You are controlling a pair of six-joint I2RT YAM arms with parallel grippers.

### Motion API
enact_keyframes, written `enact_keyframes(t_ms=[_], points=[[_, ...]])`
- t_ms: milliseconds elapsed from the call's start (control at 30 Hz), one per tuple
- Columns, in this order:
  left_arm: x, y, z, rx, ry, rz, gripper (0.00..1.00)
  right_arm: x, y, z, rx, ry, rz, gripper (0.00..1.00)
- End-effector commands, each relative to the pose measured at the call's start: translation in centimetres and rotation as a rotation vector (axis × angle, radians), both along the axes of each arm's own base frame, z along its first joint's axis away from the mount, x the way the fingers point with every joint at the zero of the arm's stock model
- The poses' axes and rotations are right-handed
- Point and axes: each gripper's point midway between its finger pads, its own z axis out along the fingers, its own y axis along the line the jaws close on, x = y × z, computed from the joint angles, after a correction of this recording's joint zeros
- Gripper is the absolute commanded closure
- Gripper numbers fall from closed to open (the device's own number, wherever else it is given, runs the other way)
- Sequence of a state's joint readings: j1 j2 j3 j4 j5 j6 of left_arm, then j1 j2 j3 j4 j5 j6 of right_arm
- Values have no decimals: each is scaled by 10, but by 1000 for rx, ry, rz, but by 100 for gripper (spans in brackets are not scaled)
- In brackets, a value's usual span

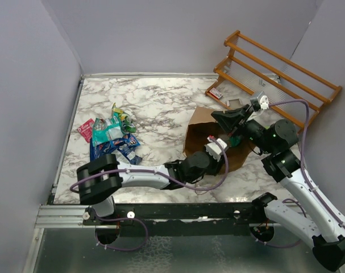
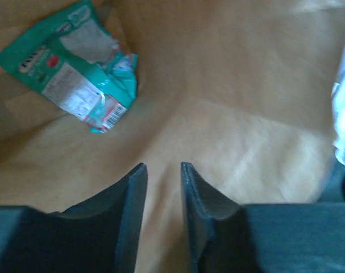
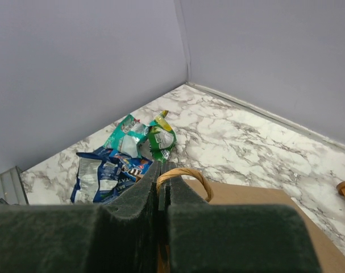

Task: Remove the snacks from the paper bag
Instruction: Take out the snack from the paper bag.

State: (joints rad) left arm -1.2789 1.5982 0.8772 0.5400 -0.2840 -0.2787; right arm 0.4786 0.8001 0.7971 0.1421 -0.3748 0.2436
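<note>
A brown kraft paper bag (image 1: 198, 132) lies on its side on the white marbled table (image 1: 155, 99), right of centre, its mouth facing the near side. Inside it, on the creased brown paper, rests one teal-green foil packet (image 2: 70, 62) with white panels and a barcode.

The left gripper (image 2: 163, 170) is inside the bag, near that packet but not touching it. Its fingers stand a narrow gap apart and hold nothing. The right gripper (image 3: 162, 175) is at the bag's far edge, its fingers pressed together on the twisted paper loop handle (image 3: 185, 170).

Well to the left, a pile of snacks (image 1: 112, 136) sits on the table: blue packets (image 1: 112, 149), green ones (image 1: 120, 118) and a small red-pink one (image 1: 86, 129). A wooden slatted rack (image 1: 274, 74) stands at the far right.
</note>
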Motion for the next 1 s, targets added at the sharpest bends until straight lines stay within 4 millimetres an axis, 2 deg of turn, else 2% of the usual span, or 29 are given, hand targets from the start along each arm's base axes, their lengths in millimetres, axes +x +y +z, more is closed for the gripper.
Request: enact_keyframes(t_ms=[0, 100, 367, 533, 700, 900, 967], points=[[38, -10, 4, -2, -50, 198, 72, -13, 1, 23, 36, -35, 34, 98], [49, -18, -4, 5, -64, 232, 79, -23, 3, 29, 36, -63, 73, 98], [67, -22, -30, 28, -93, 284, 80, -36, 1, 32, 41, -107, 104, 98], [82, -30, -39, 31, -91, 300, 72, -36, 0, 33, 42, -104, 102, 98], [98, -36, -47, 28, -116, 318, 69, -36, -2, 37, 54, -105, 88, 98], [115, -44, -59, 63, -131, 348, 47, -34, -2, 36, 53, -99, 81, 98], [119, -45, -60, 72, -139, 359, 44, -35, -2, 36, 52, -97, 84, 98]])
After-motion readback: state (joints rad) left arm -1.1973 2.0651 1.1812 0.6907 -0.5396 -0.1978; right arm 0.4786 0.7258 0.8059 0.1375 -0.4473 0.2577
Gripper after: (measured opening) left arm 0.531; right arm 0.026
